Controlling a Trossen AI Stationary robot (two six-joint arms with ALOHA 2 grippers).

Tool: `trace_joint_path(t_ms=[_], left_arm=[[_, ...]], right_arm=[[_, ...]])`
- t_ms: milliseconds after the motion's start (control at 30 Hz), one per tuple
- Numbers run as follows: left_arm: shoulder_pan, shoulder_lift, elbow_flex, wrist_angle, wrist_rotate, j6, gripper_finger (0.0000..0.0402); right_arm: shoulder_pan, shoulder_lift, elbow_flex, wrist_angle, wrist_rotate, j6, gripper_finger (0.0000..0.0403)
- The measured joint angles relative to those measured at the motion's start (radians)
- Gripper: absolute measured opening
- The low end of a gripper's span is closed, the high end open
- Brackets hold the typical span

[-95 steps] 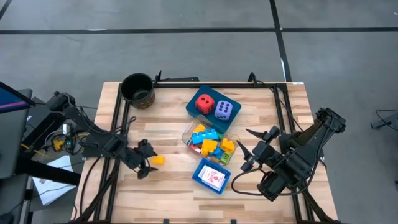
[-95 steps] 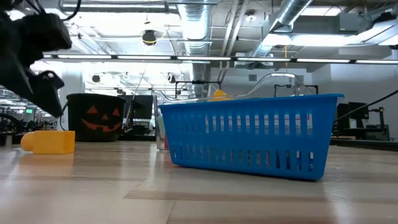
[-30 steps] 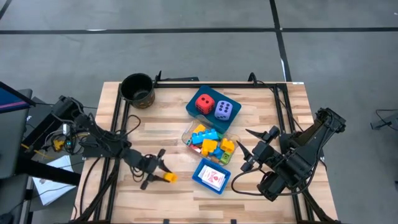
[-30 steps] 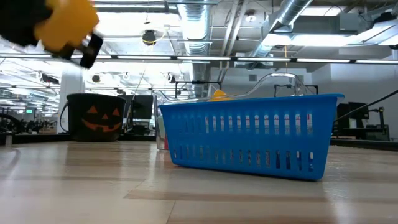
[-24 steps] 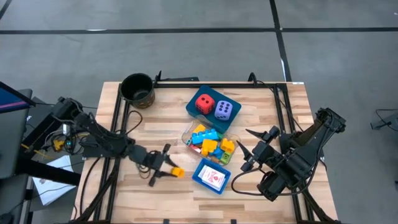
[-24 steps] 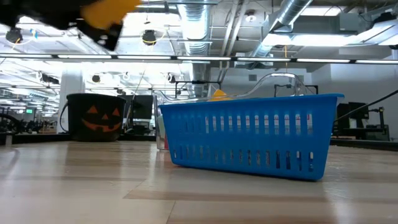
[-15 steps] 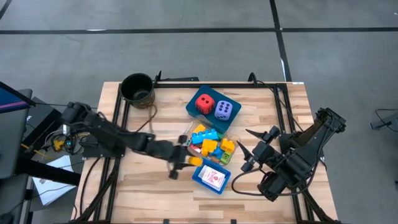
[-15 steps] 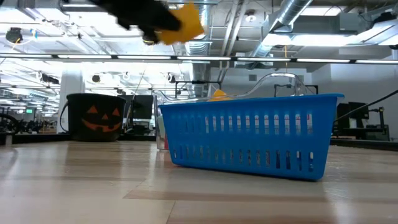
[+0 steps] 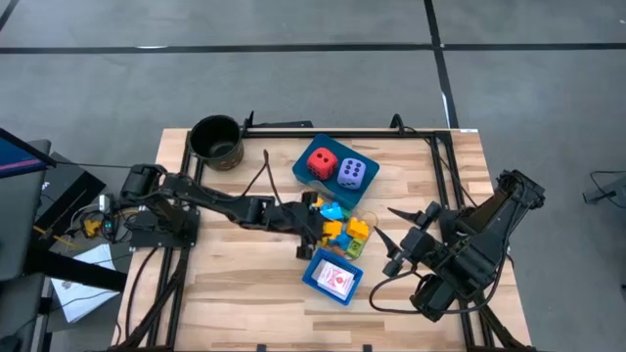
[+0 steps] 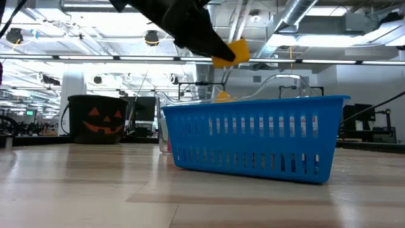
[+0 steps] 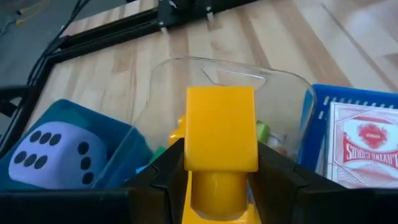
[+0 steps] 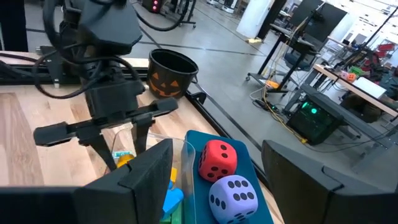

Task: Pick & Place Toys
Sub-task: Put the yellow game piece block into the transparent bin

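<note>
The left end effector (image 11: 219, 186), clamping a yellow brick (image 11: 221, 129), is hovering over the clear tub (image 11: 168, 81) of bricks; next it likely needs lowering and releasing, while the right end effector (image 9: 393, 244) is waiting open.

Light wooden table (image 9: 245, 284) fills centre of high view, grey floor (image 9: 293, 78) around it. Dark round pot (image 9: 217, 141) with pumpkin face sits upper left of tabletop. Teal tray (image 9: 364, 189) upper centre; clear plastic container (image 9: 296, 207) just below it at centre; blue slotted basket (image 9: 315, 282) lower centre, filling right half of low view. Black metal frame (image 9: 323, 133) runs along table's top edge.
</note>
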Motion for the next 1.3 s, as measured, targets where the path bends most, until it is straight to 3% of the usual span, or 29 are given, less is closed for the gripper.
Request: trace_joint_path(t_ms=[767, 1033, 1300], left_arm=[[-0.005, 0.000, -0.024, 0.066, 0.011, -0.017, 0.0134], [0.003, 0.103, -0.023, 0.350, 0.010, 0.002, 0.0134], [0.071, 0.182, -0.024, 0.458, -0.020, -0.079, 0.0134]], right_arm=[[-0.010, 0.000, 0.000, -0.002, 0.000, -0.008, 0.0239], [-0.010, 0.000, 0.000, 0.001, 0.001, -0.008, 0.0239], [-0.010, 0.000, 0.000, 0.000, 0.003, -0.012, 0.0239]])
